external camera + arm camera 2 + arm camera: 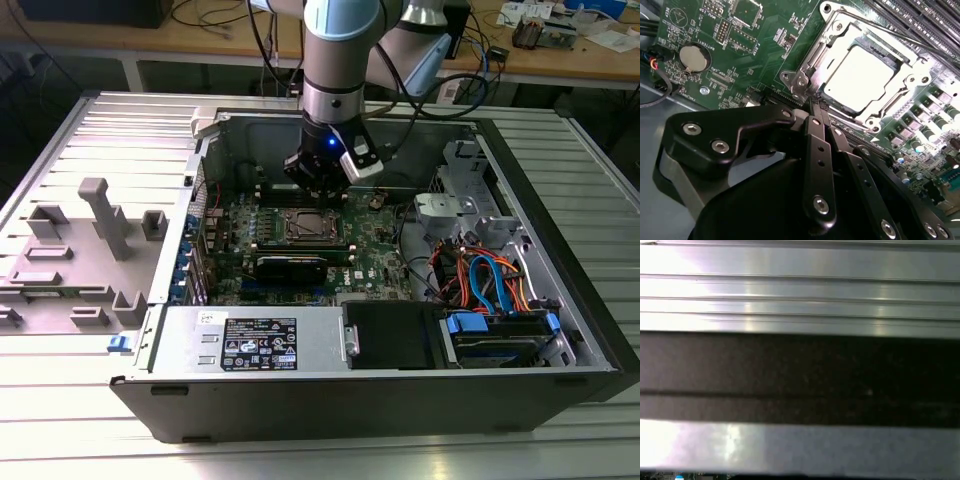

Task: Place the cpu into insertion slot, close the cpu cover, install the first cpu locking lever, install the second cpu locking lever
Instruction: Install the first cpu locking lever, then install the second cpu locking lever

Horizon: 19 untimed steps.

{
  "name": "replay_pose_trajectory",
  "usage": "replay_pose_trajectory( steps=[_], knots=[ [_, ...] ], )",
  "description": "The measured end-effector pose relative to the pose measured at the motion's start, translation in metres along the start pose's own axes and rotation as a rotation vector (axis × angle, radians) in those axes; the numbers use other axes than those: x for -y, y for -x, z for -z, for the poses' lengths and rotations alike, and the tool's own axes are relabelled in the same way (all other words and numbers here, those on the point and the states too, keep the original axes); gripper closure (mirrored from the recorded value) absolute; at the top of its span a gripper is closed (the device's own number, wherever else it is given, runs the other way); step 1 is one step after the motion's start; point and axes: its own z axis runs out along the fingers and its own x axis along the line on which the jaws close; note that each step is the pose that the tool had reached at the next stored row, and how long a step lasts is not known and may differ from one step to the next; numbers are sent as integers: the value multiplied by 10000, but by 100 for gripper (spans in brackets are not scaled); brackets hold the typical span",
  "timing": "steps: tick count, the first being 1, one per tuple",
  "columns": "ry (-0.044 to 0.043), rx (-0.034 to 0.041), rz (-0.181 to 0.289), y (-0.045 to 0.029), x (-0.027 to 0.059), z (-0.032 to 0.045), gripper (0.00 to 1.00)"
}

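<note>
The cpu [860, 80] sits in the insertion slot [826, 59] mid-motherboard [765, 45], with the cpu cover [900, 75] closed over it. The gripper [815, 102], fingers together, hovers at the cover's corner.

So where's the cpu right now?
The cpu sits in the insertion slot on the green board, framed by the cpu cover, just beyond the gripper in the second wrist view.

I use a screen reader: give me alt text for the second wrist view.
A black gripper, fingers shut, reaches to the corner of the cpu cover, which lies closed around the silver cpu on a green motherboard.
</note>
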Motion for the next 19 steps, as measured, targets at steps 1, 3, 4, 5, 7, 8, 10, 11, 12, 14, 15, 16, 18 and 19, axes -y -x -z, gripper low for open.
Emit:
replay_pose_trajectory(
  steps=[1, 3, 4, 5, 7, 8, 10, 11, 12, 14, 15, 16, 18, 19],
  knots=[
    [0, -1, 2, 0, 3, 0, 89],
    [0, 0, 1, 0, 8, 1, 89],
    [0, 0, 2, 0, 9, 0, 89],
    [0, 0, 2, 0, 10, 1, 89],
    [0, 0, 2, 0, 11, 1, 89],
    [0, 0, 2, 0, 12, 1, 89],
    [0, -1, 1, 0, 12, 1, 89],
    [0, 0, 2, 0, 12, 1, 89],
    [0, 0, 3, 0, 15, 1, 89],
    [0, 0, 1, 0, 18, 1, 89],
    [0, 0, 1, 0, 19, 1, 89],
    [0, 0, 2, 0, 20, 1, 89],
    [0, 0, 1, 0, 21, 1, 89],
    [0, 0, 2, 0, 23, 1, 89]
  ],
)
